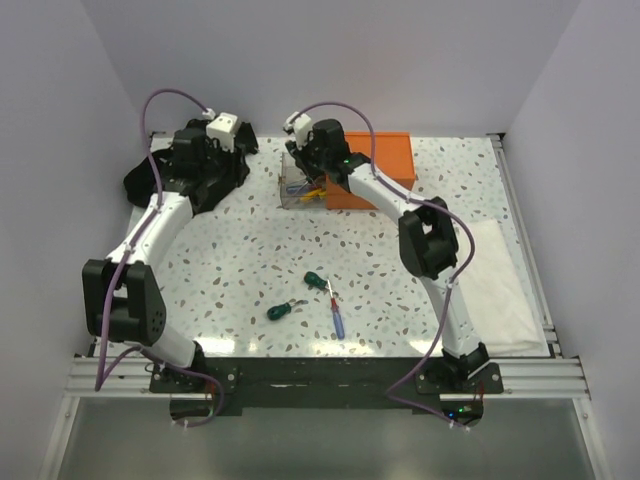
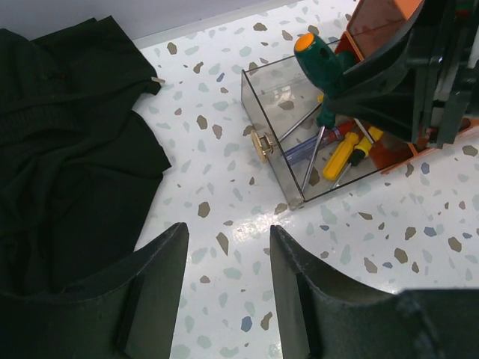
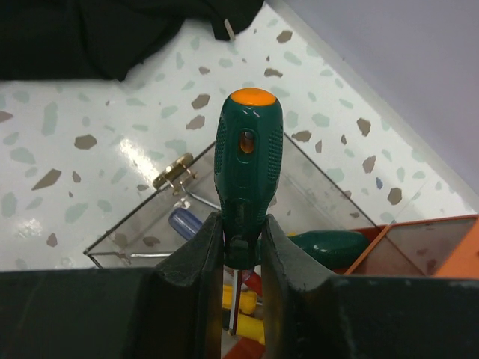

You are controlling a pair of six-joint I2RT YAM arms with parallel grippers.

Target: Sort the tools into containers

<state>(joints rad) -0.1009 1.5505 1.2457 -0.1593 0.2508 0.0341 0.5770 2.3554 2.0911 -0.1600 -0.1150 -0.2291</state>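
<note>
My right gripper is shut on a green screwdriver with an orange cap, holding it handle-up over the clear bin. From the left wrist view the same screwdriver hangs with its shaft down inside the bin, where yellow and blue tools lie. The orange box stands just right of the bin. Three tools lie on the table: a stubby green one, another green one and a blue-handled one. My left gripper is open and holds nothing, above the table left of the bin.
A black cloth heap fills the back left corner, close beside my left gripper. A white cloth lies along the right side of the table. Walls close in the back and both sides.
</note>
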